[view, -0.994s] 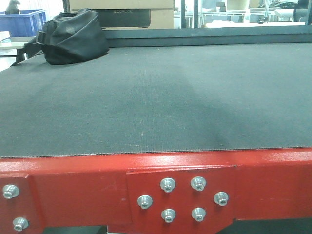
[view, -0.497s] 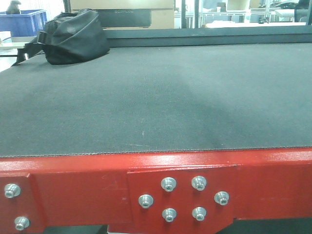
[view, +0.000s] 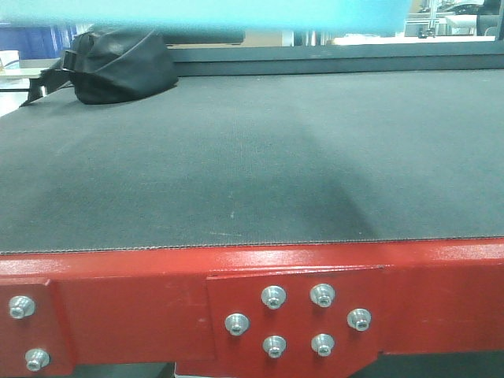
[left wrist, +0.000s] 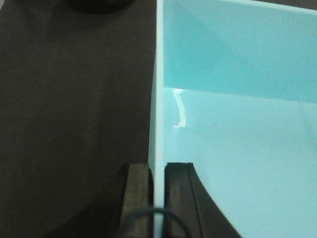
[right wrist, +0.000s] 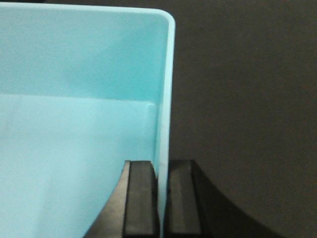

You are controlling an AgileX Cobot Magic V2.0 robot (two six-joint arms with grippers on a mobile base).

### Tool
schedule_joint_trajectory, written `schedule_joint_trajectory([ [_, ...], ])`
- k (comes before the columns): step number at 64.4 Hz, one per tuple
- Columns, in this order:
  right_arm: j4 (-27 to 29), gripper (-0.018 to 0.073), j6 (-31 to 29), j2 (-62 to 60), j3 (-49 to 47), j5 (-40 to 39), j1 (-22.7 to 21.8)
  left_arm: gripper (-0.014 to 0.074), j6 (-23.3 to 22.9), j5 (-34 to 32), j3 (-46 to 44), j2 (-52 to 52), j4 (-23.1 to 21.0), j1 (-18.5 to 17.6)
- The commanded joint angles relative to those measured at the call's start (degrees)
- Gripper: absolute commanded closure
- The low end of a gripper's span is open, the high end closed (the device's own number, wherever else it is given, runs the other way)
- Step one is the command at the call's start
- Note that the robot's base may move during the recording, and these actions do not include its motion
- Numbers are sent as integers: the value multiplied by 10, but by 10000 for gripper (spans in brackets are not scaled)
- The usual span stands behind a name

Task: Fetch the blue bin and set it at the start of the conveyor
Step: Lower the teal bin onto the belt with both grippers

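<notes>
My left pincer [left wrist: 157, 198] clamps the left wall of the blue bin [left wrist: 237, 148] and my right pincer [right wrist: 162, 198] clamps its right wall. The bin hangs level between them, above the dark conveyor belt [view: 252, 157]; the drop is straight down.

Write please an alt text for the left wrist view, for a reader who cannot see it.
The left gripper is shut on the left wall of the blue bin, one black finger outside and one inside. The bin looks empty, pale cyan and glossy. The dark belt fills the picture's left side.
</notes>
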Motion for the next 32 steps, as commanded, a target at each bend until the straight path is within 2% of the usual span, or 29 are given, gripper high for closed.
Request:
schedule_joint_trajectory([
  [1, 3, 713, 15, 18, 24, -84, -5, 707, -3, -118, 29, 11, -21, 13],
  [9, 3, 713, 31, 42, 62, -161, -25, 707, -3, -195, 85, 24, -43, 33],
  [16, 6, 713, 31, 68, 80, -203, -37, 707, -3, -252, 136, 31, -44, 39],
  [25, 6, 713, 31, 99, 80, -200, -44, 707, -3, -291, 181, 31, -44, 39],
  [32, 6, 713, 31, 114, 80, -191, -44, 707, -3, -321, 191, 40, -28, 39],
])
